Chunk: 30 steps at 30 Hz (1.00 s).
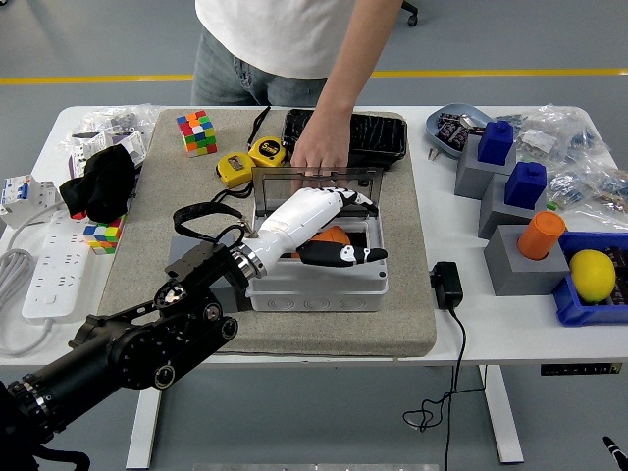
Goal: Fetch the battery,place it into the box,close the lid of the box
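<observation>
Over the grey box (319,285) on the tabletop (471,314), the left hand (324,231) hovers with fingers spread and empty, the orange battery (334,236) lying inside beneath it, while a person's hand (319,157) holds the upright clear lid (314,182).

Box (319,285) sits mid-mat (137,255), tape measures (250,160) behind it toward the desk's (461,324) far edge, power strip (47,270) at the left edge, charger (446,285) just right of the mat.
</observation>
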{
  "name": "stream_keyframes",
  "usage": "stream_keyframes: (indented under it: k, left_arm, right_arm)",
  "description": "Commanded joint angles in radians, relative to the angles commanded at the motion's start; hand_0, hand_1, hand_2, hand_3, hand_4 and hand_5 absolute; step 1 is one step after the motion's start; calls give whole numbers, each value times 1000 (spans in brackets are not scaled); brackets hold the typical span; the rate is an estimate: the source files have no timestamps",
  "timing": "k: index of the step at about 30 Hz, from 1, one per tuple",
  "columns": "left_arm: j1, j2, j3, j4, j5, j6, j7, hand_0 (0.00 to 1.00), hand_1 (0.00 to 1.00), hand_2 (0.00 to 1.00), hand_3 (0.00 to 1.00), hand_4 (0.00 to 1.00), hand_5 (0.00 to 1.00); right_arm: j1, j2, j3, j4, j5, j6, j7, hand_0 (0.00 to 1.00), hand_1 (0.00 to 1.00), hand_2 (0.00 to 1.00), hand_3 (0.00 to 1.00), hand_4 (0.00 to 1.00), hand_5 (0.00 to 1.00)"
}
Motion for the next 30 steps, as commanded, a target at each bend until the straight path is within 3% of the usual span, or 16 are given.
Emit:
stream_keyframes:
  k: [2,5,6,11,12,15,19,21,22,23,24,27,30]
  left_arm:
    - [11,15,-4,-55,37,-10,21,998,998,944,739,998,987]
    - [34,42,-20,-155,59,-73,61,998,998,944,739,998,987]
    - [44,52,-27,-191,58,-103,80,767,715,643,610,998,939]
    - [82,90,-84,-386,-42,-295,216,767,715,643,610,998,939]
    - [88,93,-104,-429,-85,-340,259,505,606,585,570,998,883]
    - [97,92,-159,-513,-205,-464,365,505,606,585,570,998,883]
    - [99,72,-256,-522,-381,-639,492,556,643,620,592,998,906]
    - [95,60,-292,-496,-465,-719,492,556,643,620,592,998,906]
    - [92,54,-306,-483,-504,-736,481,556,643,620,592,998,906]
    - [88,47,-318,-469,-543,-714,456,556,643,620,592,998,906]
    - [84,42,-327,-457,-589,-679,427,711,747,695,662,998,871]
    - [67,26,-346,-419,-719,-559,328,711,747,695,662,998,871]
    - [50,14,-359,-376,-842,-442,266,747,780,734,664,998,884]
  right_arm:
    - [0,0,2,0,-1,0,0,797,736,741,739,998,998]
    - [-3,0,4,0,-1,0,1,797,736,741,739,998,998]
    - [-4,0,5,0,-1,0,1,796,733,739,738,998,998]
    - [-8,0,9,0,-2,0,1,796,733,739,738,998,998]
    - [-8,1,9,0,-2,-1,1,796,730,739,738,998,998]
    - [-9,1,9,0,-2,-1,0,796,730,739,738,998,998]
    - [-7,2,8,1,-2,0,0,796,731,738,738,998,998]
    - [-6,2,7,1,-1,0,0,796,731,738,738,998,998]
    - [-6,3,7,1,-1,1,0,796,731,738,738,998,998]
    - [-6,3,7,1,-1,1,0,796,731,738,738,998,998]
    - [-5,3,6,1,0,1,0,796,727,738,739,998,998]
    - [-5,4,4,0,2,1,-1,796,727,738,739,998,998]
    - [-4,4,3,0,1,1,-1,796,727,737,738,998,998]
